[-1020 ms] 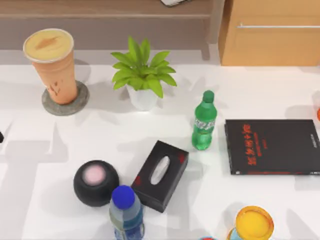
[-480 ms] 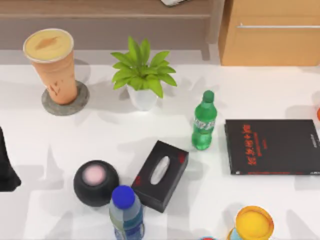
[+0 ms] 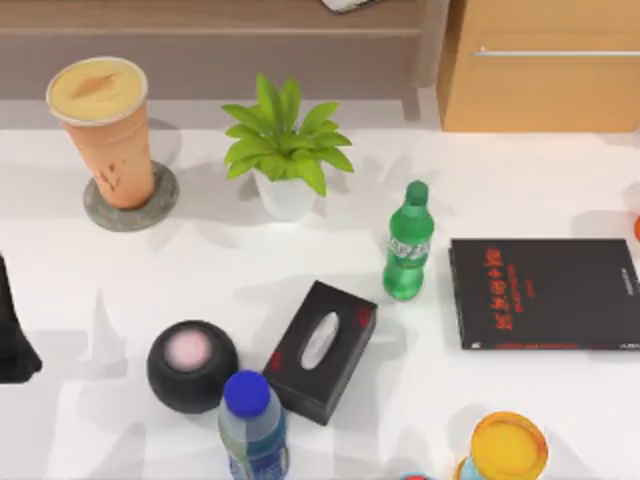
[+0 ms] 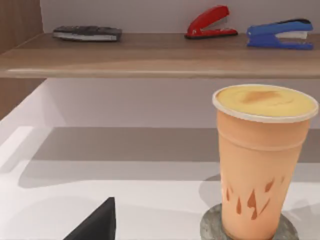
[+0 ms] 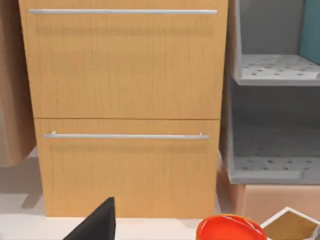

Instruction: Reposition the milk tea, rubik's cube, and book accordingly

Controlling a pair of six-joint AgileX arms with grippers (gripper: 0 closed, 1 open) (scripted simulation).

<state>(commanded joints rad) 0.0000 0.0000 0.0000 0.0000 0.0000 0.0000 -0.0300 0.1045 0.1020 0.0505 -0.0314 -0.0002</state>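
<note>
left claw (image 3: pixel 12 340) sits well apart from milk tea (image 3: pixel 103 130).

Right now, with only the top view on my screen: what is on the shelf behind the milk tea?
Observer: From the left wrist view, a red stapler and a blue stapler lie on that shelf, behind the milk tea.
Operator: Anything else up there?
Observer: A flat dark device lies farther along.
Operator: And the cabinet at the right?
Observer: The right wrist view shows it has two drawers, each with a bar handle.
</note>
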